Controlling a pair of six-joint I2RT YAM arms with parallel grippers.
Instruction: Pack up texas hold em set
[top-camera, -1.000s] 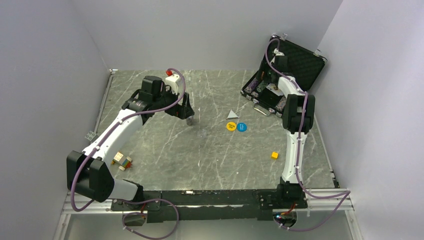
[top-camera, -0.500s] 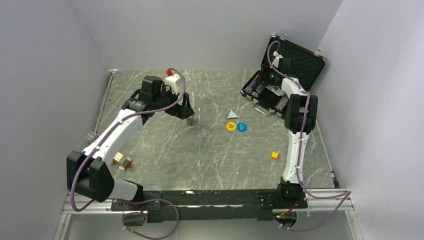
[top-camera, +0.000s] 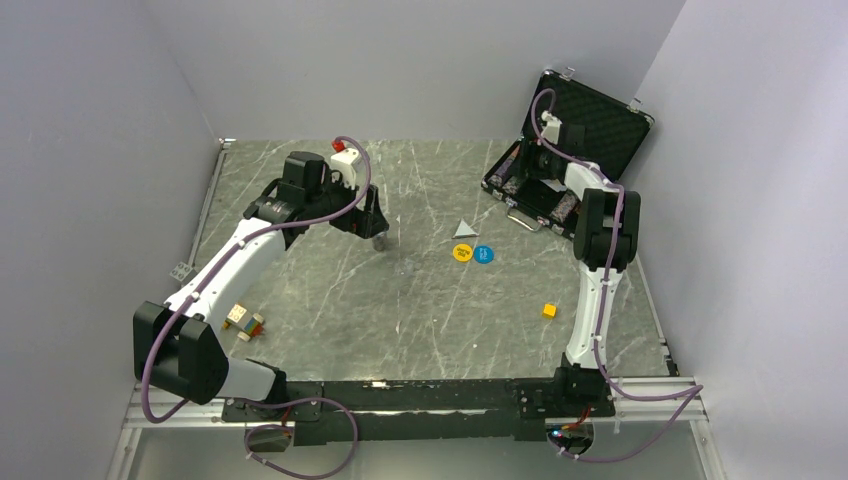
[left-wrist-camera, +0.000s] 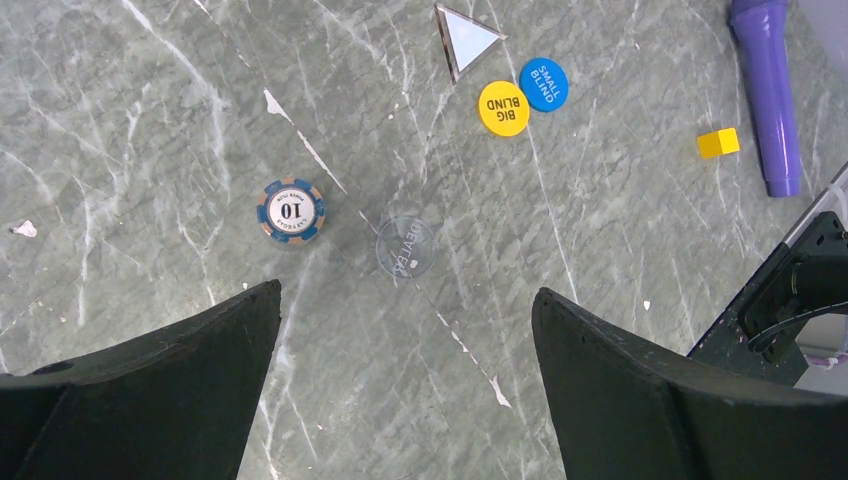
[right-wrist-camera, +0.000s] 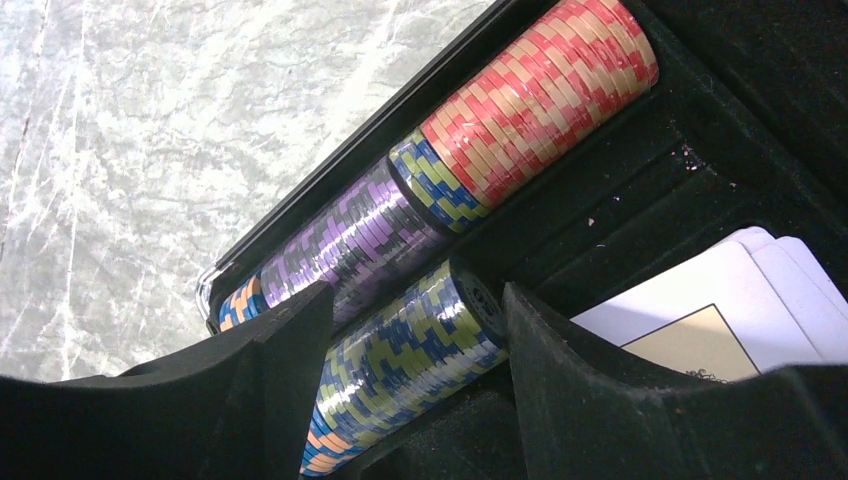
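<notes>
Nearest, right of centre, a small yellow cube (top-camera: 549, 310) is lying on the tabletop (top-camera: 440, 330). Further in, the left claw (left-wrist-camera: 403, 300) is hanging over the tabletop, released, its fingers spread wide. A blue 10 chip (left-wrist-camera: 291, 210) and a clear dealer disc (left-wrist-camera: 405, 246) are lying just beyond its fingertips, apart from each other. Beyond those, the yellow disc (left-wrist-camera: 503, 108) and blue disc (left-wrist-camera: 543, 83) are sitting side by side, touching, with a grey triangle (left-wrist-camera: 468, 40) just behind them. At the far right the briefcase (top-camera: 600, 120) is standing open with its lid raised. The right claw (right-wrist-camera: 405, 300) is reaching into it, released, its fingers flanking a blue-and-green chip row (right-wrist-camera: 400, 345); contact cannot be told. A purple row (right-wrist-camera: 350, 245) and a red row (right-wrist-camera: 540, 95) are lying end to end in the next channel, and cards (right-wrist-camera: 720, 300) are resting to the right
</notes>
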